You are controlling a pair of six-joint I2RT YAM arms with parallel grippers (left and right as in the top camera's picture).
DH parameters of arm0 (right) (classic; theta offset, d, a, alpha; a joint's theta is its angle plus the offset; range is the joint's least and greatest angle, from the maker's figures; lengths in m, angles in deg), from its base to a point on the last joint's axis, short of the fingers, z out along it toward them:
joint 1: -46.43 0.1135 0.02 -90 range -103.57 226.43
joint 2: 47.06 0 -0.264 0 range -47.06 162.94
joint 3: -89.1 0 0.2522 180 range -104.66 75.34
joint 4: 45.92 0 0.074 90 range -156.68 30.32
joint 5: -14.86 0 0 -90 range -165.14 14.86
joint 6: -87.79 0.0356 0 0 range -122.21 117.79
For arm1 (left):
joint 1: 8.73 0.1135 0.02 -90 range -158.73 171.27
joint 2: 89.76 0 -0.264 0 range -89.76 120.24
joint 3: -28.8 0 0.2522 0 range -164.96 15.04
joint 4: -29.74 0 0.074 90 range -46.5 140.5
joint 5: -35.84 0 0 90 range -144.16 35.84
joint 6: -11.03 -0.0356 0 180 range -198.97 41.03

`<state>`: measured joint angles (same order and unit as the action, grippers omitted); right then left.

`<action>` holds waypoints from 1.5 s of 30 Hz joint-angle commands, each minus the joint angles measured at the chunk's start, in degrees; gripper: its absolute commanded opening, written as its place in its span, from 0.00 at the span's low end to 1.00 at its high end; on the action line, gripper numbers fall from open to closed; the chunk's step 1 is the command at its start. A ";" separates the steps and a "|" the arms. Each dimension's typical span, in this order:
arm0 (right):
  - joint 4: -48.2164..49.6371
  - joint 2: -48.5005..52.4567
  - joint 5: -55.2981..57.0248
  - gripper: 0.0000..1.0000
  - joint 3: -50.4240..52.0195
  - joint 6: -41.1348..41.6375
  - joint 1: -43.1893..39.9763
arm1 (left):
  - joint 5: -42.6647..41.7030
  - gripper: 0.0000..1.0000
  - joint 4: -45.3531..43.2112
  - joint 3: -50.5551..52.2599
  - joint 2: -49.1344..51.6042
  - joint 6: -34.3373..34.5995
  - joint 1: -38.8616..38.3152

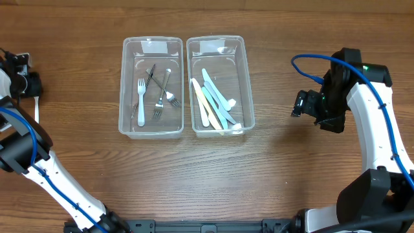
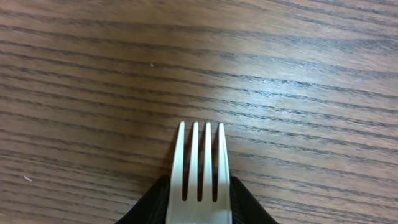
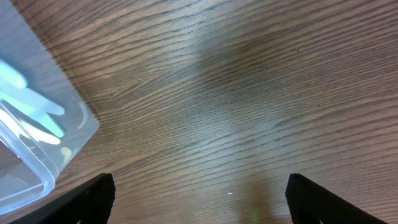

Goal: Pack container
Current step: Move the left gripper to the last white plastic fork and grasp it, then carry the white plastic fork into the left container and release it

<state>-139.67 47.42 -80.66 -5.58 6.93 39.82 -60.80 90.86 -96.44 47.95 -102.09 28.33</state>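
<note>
On the brown wooden desk point(image 1: 272, 181) sit 2 clear boxes, side by side and touching, near the back. The left arm point(image 1: 39, 168) reaches to the far left edge, well away from the boxes. The right arm point(image 1: 369, 116) is off to the right of the boxes.

The left box point(image 1: 121, 90) has forks point(image 1: 160, 97) lying in it, some shiny metal and 1 white. The right box point(image 1: 248, 84) has flat plastic knives point(image 1: 213, 103) in it, light blue and cream.

The left fingers point(image 2: 152, 208) are squeezed on a white plastic fork point(image 2: 201, 162). Its 4 tines stick out in front, low over the bare wood, far from both boxes.

The right fingers point(image 3: 87, 202) are wide apart with nothing between them. They hang over bare wood, near a corner of the right box.
</note>
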 commanded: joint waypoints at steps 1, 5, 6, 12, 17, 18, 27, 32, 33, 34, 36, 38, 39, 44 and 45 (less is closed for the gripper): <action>0.22 -0.72 0.48 0.90 -0.07 -0.22 0.20 | 3.21 0.23 0.98 0.61 2.71 0.90 -0.35; 0.94 -0.72 0.48 0.90 -0.07 -0.22 0.22 | 2.84 0.11 1.51 0.57 0.87 1.53 -0.52; 1.33 -0.72 0.48 0.90 -0.07 -0.22 0.20 | 2.62 0.09 1.79 0.57 0.02 1.55 -0.68; 4.72 -0.72 0.48 0.94 -0.07 -0.24 0.20 | -0.92 0.04 5.11 0.57 -11.13 5.44 -3.02; 6.54 -0.72 0.50 0.94 -0.07 -1.99 0.20 | -1.16 0.04 7.50 0.59 -24.76 7.54 -9.44; 6.62 -0.72 0.50 0.95 -0.07 -1.97 0.20 | -1.14 0.04 7.91 0.59 -27.17 7.52 -11.17; 5.99 -0.72 0.42 0.95 -0.07 -1.88 0.20 | 2.60 0.04 14.05 1.31 -37.00 14.91 -36.92; 5.81 -0.72 0.26 0.95 -0.07 -1.88 0.20 | 2.51 0.04 13.46 5.75 -30.77 20.79 -43.47; 5.79 -0.72 0.26 0.95 -0.07 -1.88 0.20 | 2.51 0.04 13.46 6.38 -29.31 21.31 -44.13; 5.79 -0.72 0.26 0.95 -0.07 -1.88 0.20 | 2.49 0.04 13.44 7.23 -27.04 22.14 -44.89; 5.75 -0.72 0.26 0.95 -0.07 -1.88 0.22 | 1.33 0.04 14.14 7.61 -22.23 24.02 -46.14; 5.75 -0.72 0.26 0.95 -0.07 -1.88 0.20 | -0.87 0.04 14.12 7.63 -18.80 24.04 -46.97; 5.75 -0.72 0.26 0.95 -0.07 -1.88 0.20 | -0.87 0.04 14.14 7.61 -17.51 24.48 -47.30; 5.79 -0.72 0.26 0.95 -0.07 -1.90 0.20 | -0.85 0.16 14.05 7.58 -15.80 24.41 -47.60; 5.79 -0.72 0.26 0.95 -0.07 -1.88 0.20 | -0.85 0.24 14.12 7.50 -15.91 24.41 -47.58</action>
<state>-134.12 47.42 -80.68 -5.58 5.23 39.84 -60.45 105.02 -89.01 32.65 -78.85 -18.99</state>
